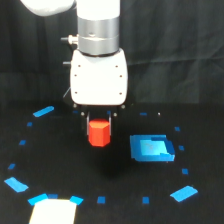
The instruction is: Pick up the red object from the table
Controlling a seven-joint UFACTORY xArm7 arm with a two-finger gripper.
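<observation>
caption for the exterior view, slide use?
White gripper directly above the red object over the black table, blue patch beside.

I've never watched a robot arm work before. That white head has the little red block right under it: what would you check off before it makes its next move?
1. Red object sits directly under the white gripper head: ok.
2. Fingers actually clamped on the block: ok, they are visible on either side, against its sides.
3. Block lifted clear of the table: cannot tell; a faint shadow lies below it, but one view gives no height.
4. Block level, not tilted: ok, its top edge looks horizontal.
5. Blue square patch stays apart from the block, to the exterior view's right: ok.
</observation>
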